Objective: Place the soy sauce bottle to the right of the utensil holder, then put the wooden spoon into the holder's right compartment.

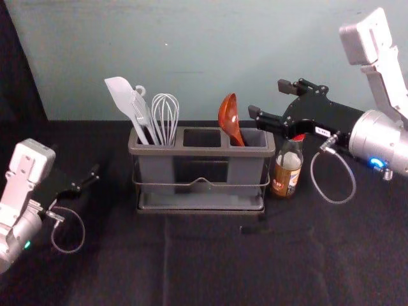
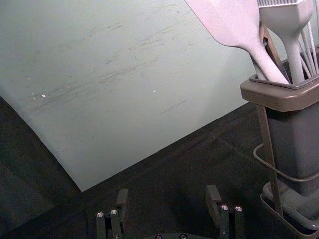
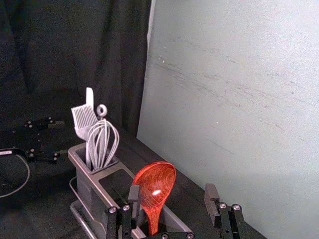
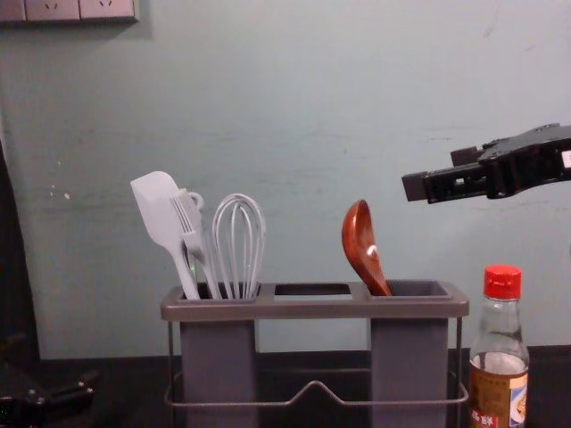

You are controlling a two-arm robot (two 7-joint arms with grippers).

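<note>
hovering, right gripper [image 1: 269,99], spread, near holder [image 4: 314,308]. wooden spoon [image 4: 360,245] leaning in right compartment [image 4: 409,348]; likely light, stiff, slick; pinch neck. glass bottle [image 4: 500,366] just right, fragile. left gripper [image 2: 167,199] parked left, spread.

I'm seeing 4 pale utensils, a spatula [image 1: 121,94], a brush [image 4: 187,218], a whisk [image 1: 166,119] and one with a ring-shaped end, standing between the left gripper [image 1: 88,178] and the right gripper [image 1: 266,99]. Beyond both, a wall [image 1: 204,57] is rising; beneath them, black cloth [image 1: 210,268] is spreading.
</note>
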